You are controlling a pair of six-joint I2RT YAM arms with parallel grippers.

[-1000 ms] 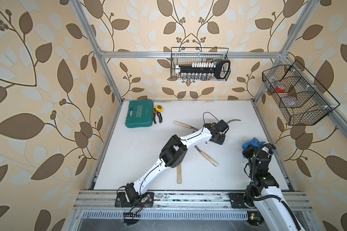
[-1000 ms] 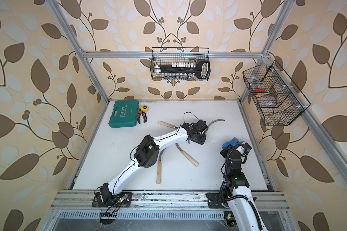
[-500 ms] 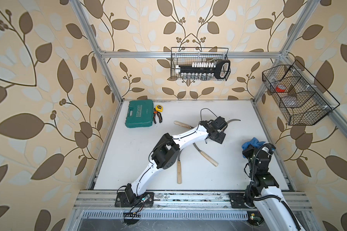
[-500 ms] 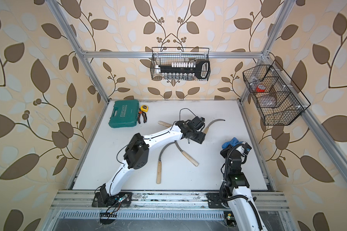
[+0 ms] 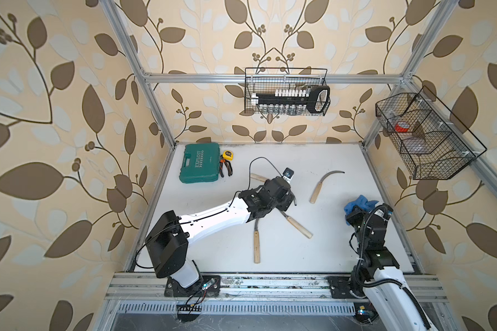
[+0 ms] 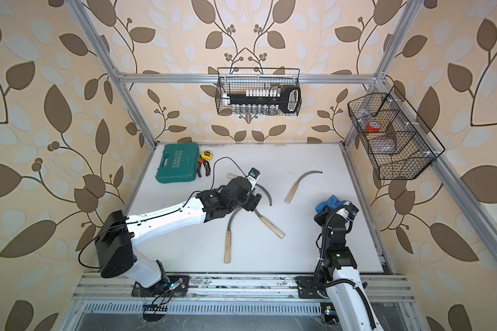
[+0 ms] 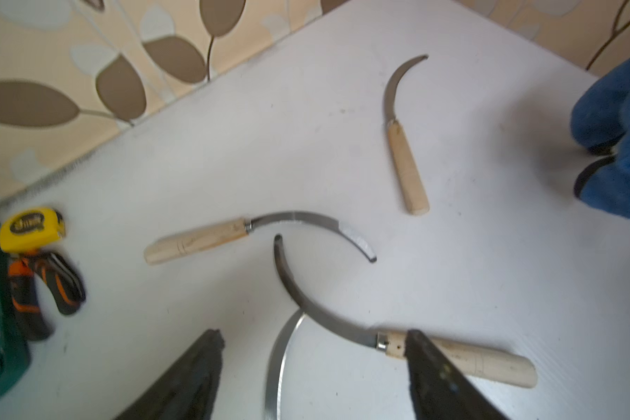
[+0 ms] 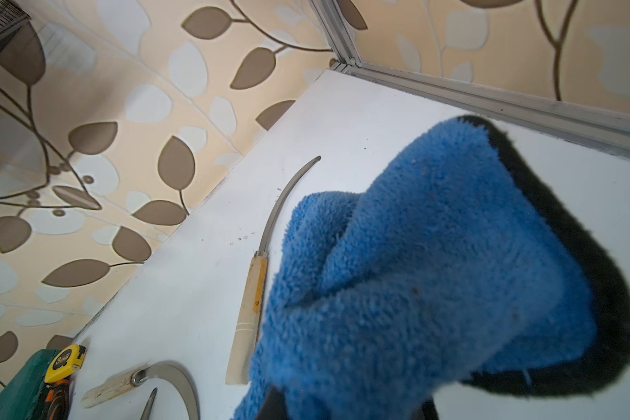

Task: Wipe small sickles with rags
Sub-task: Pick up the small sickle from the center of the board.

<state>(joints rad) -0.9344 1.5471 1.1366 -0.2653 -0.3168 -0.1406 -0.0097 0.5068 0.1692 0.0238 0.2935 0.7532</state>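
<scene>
Blue rag (image 8: 433,272), fluffy microfibre with dark trim, bunched in clamped right tool (image 5: 355,212) near right desk (image 5: 342,252) edge; likely held ready as wiping pad. Left tool (image 7: 313,349) spread wide, empty, high over centre cluster of three sickles (image 7: 481,363); probably lining up on pale wooden handle. Fourth sickle (image 7: 404,160) lies apart, far-right. Blades thin, curved, grey steel; handles smooth, rounded.

Sickles (image 5: 316,194) on white table (image 5: 342,243), blue rag (image 5: 360,200)
</scene>
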